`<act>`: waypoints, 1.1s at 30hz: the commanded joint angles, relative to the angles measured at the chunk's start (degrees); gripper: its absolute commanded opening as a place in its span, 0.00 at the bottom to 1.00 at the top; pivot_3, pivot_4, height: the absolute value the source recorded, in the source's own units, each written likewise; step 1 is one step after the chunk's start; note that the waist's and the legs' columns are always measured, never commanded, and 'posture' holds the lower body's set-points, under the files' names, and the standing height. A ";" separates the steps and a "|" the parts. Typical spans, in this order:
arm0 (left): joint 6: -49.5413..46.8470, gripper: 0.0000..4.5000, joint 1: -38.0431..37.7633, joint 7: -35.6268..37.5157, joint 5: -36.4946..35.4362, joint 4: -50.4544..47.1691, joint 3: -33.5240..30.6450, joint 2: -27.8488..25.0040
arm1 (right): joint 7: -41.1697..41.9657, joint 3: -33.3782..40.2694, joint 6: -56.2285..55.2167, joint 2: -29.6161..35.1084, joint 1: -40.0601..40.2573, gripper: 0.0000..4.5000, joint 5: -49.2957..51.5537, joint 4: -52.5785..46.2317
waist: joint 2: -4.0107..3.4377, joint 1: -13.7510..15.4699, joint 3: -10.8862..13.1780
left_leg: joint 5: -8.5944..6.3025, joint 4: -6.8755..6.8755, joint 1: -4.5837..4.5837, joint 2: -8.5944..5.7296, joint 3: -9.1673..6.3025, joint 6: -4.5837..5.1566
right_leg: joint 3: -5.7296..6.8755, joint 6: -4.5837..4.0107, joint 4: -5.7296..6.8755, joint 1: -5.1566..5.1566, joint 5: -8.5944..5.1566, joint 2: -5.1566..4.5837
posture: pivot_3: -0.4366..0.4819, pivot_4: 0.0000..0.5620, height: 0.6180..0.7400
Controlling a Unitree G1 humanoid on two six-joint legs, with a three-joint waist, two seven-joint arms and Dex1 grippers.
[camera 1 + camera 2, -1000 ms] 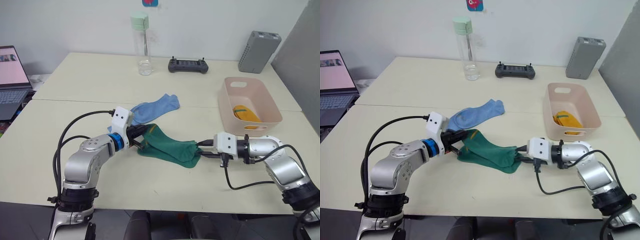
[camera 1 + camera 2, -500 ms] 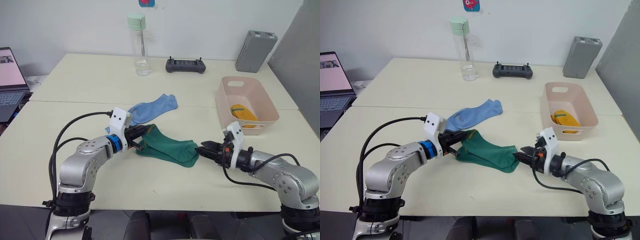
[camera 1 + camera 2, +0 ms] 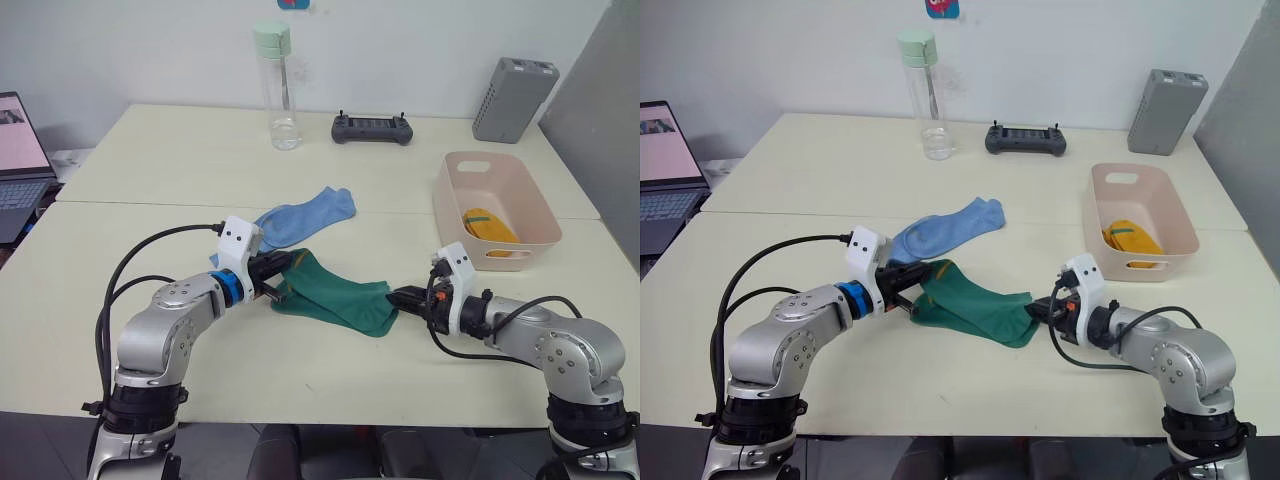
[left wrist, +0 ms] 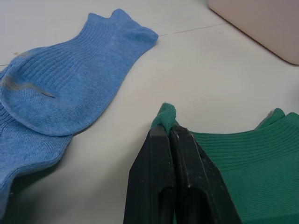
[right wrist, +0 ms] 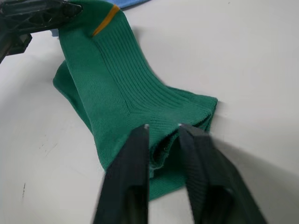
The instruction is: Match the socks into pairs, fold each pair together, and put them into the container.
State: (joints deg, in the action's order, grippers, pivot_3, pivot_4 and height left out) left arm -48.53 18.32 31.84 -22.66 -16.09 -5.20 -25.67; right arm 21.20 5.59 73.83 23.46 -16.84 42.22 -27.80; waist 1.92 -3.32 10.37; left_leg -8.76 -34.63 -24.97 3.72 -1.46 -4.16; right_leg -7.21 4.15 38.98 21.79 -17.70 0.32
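Note:
Two dark green socks (image 3: 335, 298) lie stacked mid-table. My left gripper (image 3: 283, 283) is shut on their left end, and the pinched green fabric shows at its tips (image 4: 169, 133). My right gripper (image 3: 400, 298) is at their right end, open, with its two fingers on either side of the cuff edge (image 5: 163, 128). Light blue socks (image 3: 300, 218) lie overlapped just behind the green ones (image 4: 70, 93). The pale pink container (image 3: 450, 205) stands at the right with folded yellow socks (image 3: 488, 226) inside.
At the back of the table stand a clear bottle (image 3: 278, 88), a black controller (image 3: 371, 128) and a grey ribbed box (image 3: 513, 86). A laptop (image 3: 15, 140) sits at the far left edge. A seam runs across the table behind the socks.
My right gripper has turned and moved left onto the green socks' cuff end, its fingers now straddling it. The left gripper keeps its hold in place.

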 commanded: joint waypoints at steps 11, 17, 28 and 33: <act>-0.22 0.00 -0.54 -0.61 -1.96 -3.74 -1.89 -2.09 | 0.61 2.38 1.44 0.08 -0.72 0.00 3.39 -1.64 | 0.00 -0.01 0.00 | 0.00 0.03 0.00 0.00 0.01 0.00 | 0.00 -0.04 0.00 0.04 -0.03 0.00 | 0.48 0.27 1.00; -6.25 0.00 -2.55 -3.37 -8.66 -8.35 -9.19 -1.46 | 0.97 4.29 1.40 1.19 -3.92 0.00 4.12 -0.02 | 0.00 -0.26 0.00 | 0.00 0.06 -0.07 0.02 0.03 0.00 | -0.01 -0.04 0.00 0.15 -0.04 0.00 | 0.48 0.27 1.00; -7.28 0.00 -11.56 -7.37 -14.58 -16.22 -9.78 2.66 | 2.94 3.59 1.88 4.16 -4.10 0.00 4.70 1.77 | 0.01 -0.09 0.00 | 0.00 0.28 -0.12 0.01 0.04 0.00 | -0.01 -0.12 -0.02 0.28 -0.09 0.00 | 0.48 0.27 1.00; -6.58 0.00 -11.42 -9.18 -17.26 -17.96 -11.62 4.73 | 4.25 5.89 4.47 6.73 -4.90 0.00 8.02 0.95 | 0.02 0.03 0.00 | 0.00 0.26 -0.12 0.00 0.06 0.00 | -0.03 -0.20 -0.02 0.28 -0.13 -0.01 | 0.48 0.27 1.00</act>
State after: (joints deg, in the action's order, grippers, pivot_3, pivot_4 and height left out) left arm -56.59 6.46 23.07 -38.38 -31.56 -15.59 -21.04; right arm 24.81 9.53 77.90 29.48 -20.73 48.48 -24.90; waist 1.93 -3.29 10.37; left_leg -8.75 -34.37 -25.09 3.73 -1.40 -4.16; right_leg -7.24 3.96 38.96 22.07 -17.83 0.31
